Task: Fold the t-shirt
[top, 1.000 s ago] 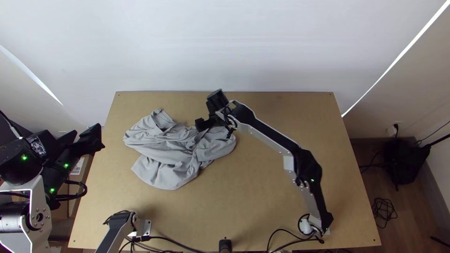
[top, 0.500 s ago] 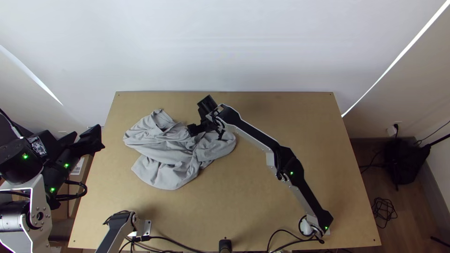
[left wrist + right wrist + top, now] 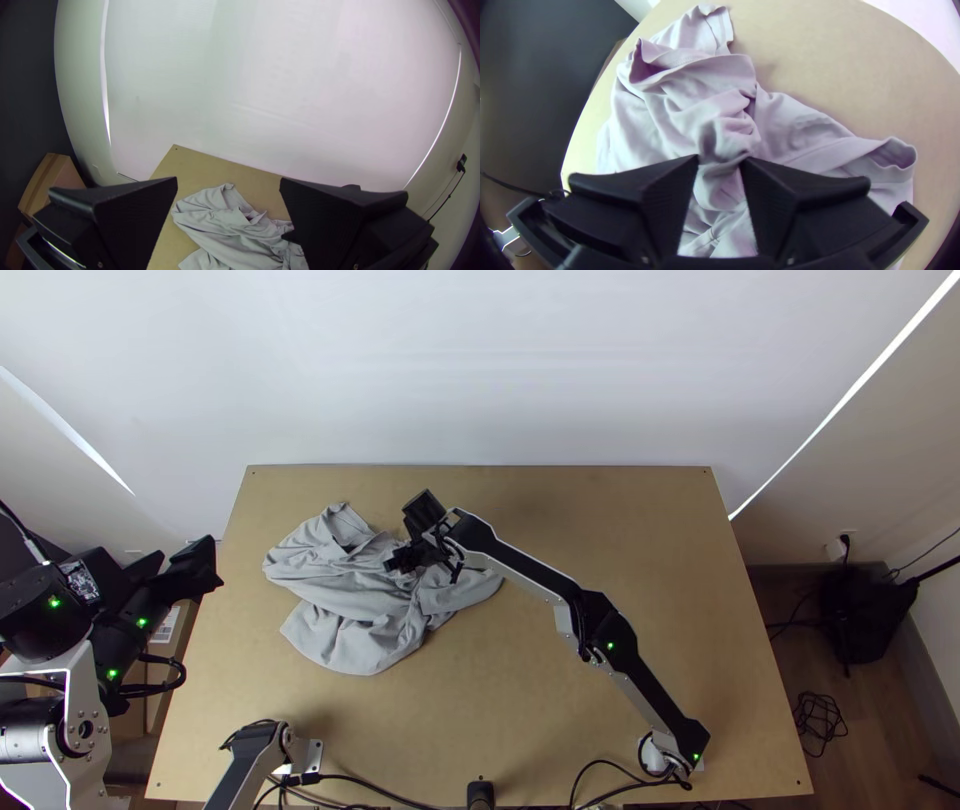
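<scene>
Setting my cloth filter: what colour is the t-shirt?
The t-shirt is plain light grey, seen best in the top view.

Bright strips [image 3: 850,389] glare at the top view's left and upper right, faint shadows soften the bench [image 3: 560,700], and both wrist views bend toward dark corners.

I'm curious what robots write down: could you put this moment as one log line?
T-shirt: bunched, not folded | right hand: at t-shirt, fingers apart | left hand: by table, open
</scene>
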Motion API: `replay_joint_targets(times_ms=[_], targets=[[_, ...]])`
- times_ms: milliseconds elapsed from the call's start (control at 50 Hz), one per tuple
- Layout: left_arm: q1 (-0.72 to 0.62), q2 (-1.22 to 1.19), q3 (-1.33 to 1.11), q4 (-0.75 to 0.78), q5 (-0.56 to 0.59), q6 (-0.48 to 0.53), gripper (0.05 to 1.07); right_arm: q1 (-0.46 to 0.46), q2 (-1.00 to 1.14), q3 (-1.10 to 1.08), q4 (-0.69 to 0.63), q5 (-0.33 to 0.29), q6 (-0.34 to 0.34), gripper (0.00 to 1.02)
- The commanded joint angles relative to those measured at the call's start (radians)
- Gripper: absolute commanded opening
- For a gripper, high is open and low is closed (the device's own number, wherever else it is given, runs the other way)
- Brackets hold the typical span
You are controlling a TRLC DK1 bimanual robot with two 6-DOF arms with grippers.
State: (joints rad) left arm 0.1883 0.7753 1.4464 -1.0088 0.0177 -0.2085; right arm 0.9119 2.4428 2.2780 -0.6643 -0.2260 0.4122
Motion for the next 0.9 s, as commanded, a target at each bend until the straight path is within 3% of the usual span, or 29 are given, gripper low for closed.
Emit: replay_joint_targets(times_ms=[0, 240, 880], targets=[[0.010, 0.005, -0.027, -0.010, 0.005, 0.020, 1.03, 0.001, 0.015, 0.025, 0.025, -0.007, 0.017, 0.02], [0.026, 0.009, -0.112, 0.003, 0.007, 0.106, 1.03, -0.067, -0.136, -0.049, 0.023, 0.005, 0.013, 0.02], [-0.035, 0.252, -0.276, 0.260, 0.077, 0.032, 1.03, -0.392, -0.558, -0.465, 0.026, 0.008, -0.027, 0.02]])
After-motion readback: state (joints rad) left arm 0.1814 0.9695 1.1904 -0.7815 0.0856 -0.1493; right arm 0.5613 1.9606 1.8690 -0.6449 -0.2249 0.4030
